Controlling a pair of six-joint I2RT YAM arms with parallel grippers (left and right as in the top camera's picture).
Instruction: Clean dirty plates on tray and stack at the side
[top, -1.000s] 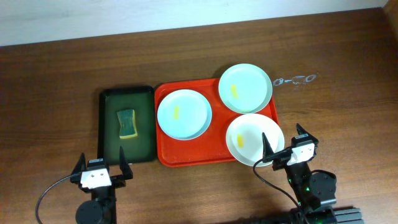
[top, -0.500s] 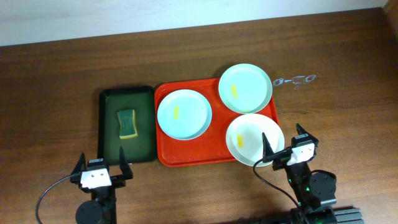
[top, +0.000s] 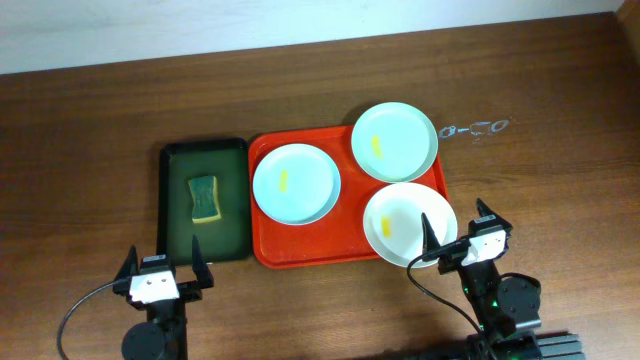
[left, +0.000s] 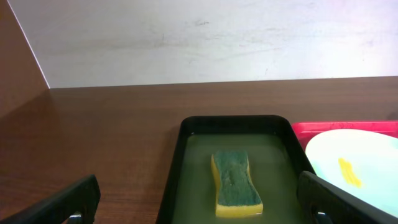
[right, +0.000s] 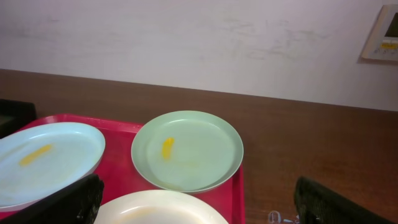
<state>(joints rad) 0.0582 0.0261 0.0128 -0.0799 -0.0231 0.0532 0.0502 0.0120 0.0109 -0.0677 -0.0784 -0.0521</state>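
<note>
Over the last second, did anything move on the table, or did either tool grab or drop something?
Nothing visibly changed. The left tool and right tool stayed open and empty at the near edge. The left plate, far plate and near plate stayed on the red tray, each with its yellow smear. The sponge stayed in the green tray.

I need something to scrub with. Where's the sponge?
In the overhead view, the sponge lies in the green tray, left of the red tray, ahead of the left gripper.
</note>
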